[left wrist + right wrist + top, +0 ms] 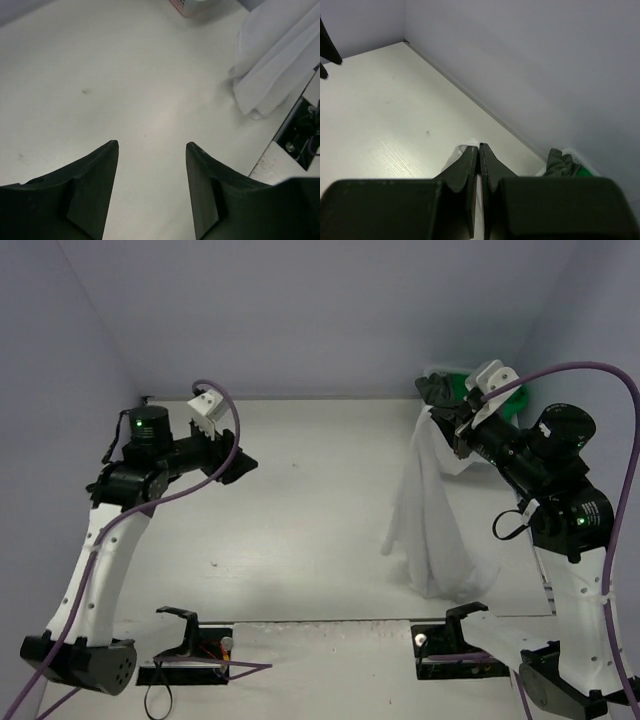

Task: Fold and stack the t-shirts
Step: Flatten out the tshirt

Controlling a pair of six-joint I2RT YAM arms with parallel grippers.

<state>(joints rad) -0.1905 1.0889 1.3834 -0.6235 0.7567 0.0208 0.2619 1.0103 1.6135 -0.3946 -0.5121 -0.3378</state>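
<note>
Only the top view shows the whole white t-shirt (430,510), a soft drape hanging in long folds from the right gripper (455,428) to a crumpled hem on the matte, pale table (300,520) at its right side. The right wrist view catches just a sliver at the fingertips, which are pressed together on the cloth. Behind it, a rumpled dark grey shirt (437,388) and a bright green shirt (462,383) lie in the far corner, while the left gripper (152,145) has its black wedge-shaped fingers standing apart, empty, well to the left.

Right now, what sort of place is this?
Likely a lab robot cell, not a home: bare white table, plain lavender walls boxing it in, two arms bolted at its near edge.
</note>
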